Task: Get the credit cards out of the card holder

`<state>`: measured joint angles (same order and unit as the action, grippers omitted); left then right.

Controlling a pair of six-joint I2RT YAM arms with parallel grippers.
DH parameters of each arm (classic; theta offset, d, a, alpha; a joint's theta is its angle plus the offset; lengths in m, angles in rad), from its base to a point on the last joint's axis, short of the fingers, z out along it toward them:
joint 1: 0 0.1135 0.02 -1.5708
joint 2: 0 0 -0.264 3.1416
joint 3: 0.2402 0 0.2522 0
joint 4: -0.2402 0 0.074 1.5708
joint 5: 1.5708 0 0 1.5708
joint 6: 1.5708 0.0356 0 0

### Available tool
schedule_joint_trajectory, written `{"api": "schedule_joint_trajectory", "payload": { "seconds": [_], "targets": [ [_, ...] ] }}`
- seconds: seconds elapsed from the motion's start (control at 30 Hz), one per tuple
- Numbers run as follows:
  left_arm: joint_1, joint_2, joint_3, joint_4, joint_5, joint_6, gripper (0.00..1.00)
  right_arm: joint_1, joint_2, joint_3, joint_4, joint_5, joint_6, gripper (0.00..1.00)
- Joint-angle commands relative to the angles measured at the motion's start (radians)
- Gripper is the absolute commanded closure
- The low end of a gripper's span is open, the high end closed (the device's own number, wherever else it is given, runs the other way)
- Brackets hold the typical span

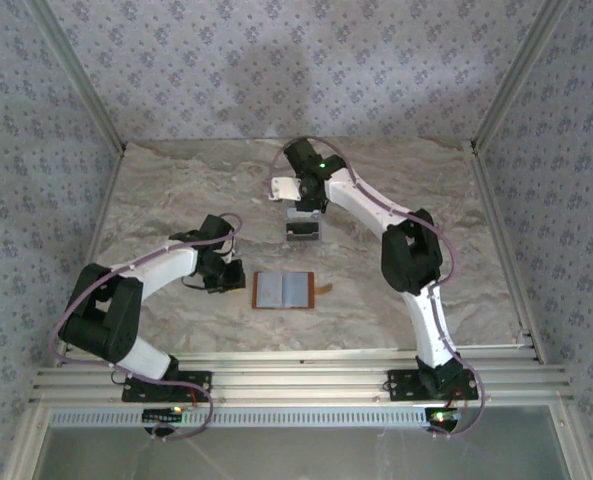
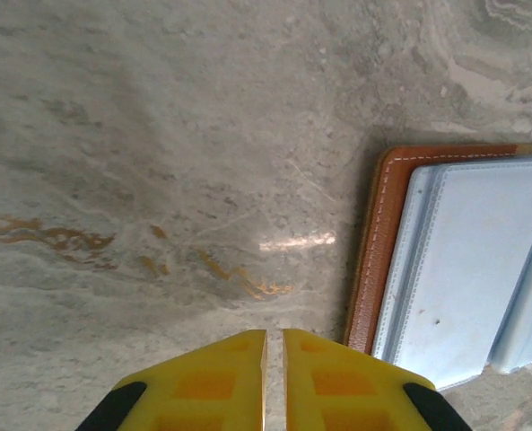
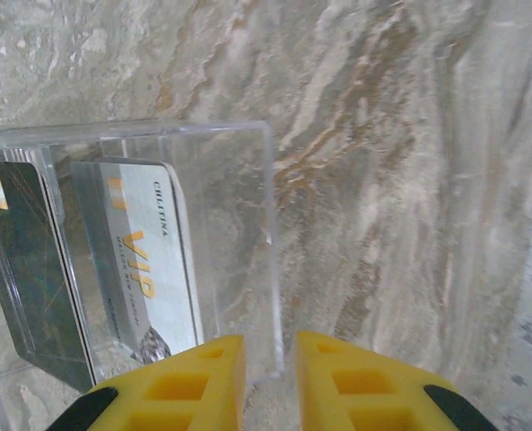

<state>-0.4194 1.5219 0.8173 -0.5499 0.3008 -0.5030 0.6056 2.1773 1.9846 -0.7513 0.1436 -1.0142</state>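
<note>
- The card holder (image 1: 279,290) lies open and flat on the surface (image 1: 156,200), grey-blue lining upward, so its pockets face the arms. From here the pockets look empty.
- Both credit cards (image 1: 303,231) stand in a clear stand (image 3: 239,206) beyond the card holder. The whitish-silver card (image 3: 144,260) sits beside the dark card (image 3: 23,278), both propped upright (a tidy drop-off spot, I judge).
- The right pincer (image 3: 271,355) hovers at that stand, on the card holder's far side. Its jaws are slightly parted and hold no card.
- The left pincer (image 2: 274,346) is closed on nothing, low just beside the card holder's left edge, probably placed there to steady it.
</note>
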Motion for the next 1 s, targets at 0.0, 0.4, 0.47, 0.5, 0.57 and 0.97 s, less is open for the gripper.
{"api": "schedule_joint_trajectory", "payload": {
  "seconds": [0.0, 0.4, 0.47, 0.5, 0.57, 0.97],
  "targets": [
    [-0.020, 0.029, 0.041, -0.005, 0.041, 0.027, 0.87, 0.015, -0.119, -0.048, 0.065, 0.001, 0.082, 0.77],
    [-0.094, 0.101, 0.055, 0.022, 0.069, 0.008, 0.90, 0.077, -0.363, -0.292, 0.111, -0.060, 0.423, 0.75],
    [-0.106, 0.107, 0.054, 0.031, 0.069, 0.000, 0.91, 0.088, -0.393, -0.330, 0.109, -0.048, 0.472, 0.75],
    [-0.110, 0.109, 0.056, 0.035, 0.069, -0.004, 0.91, 0.094, -0.408, -0.347, 0.108, -0.043, 0.502, 0.75],
    [-0.117, 0.107, 0.056, 0.039, 0.067, -0.011, 0.91, 0.107, -0.436, -0.382, 0.105, -0.040, 0.555, 0.75],
    [-0.086, 0.006, 0.031, 0.029, -0.022, -0.035, 0.90, 0.190, -0.513, -0.593, 0.187, -0.119, 1.212, 0.70]
  ]
}}
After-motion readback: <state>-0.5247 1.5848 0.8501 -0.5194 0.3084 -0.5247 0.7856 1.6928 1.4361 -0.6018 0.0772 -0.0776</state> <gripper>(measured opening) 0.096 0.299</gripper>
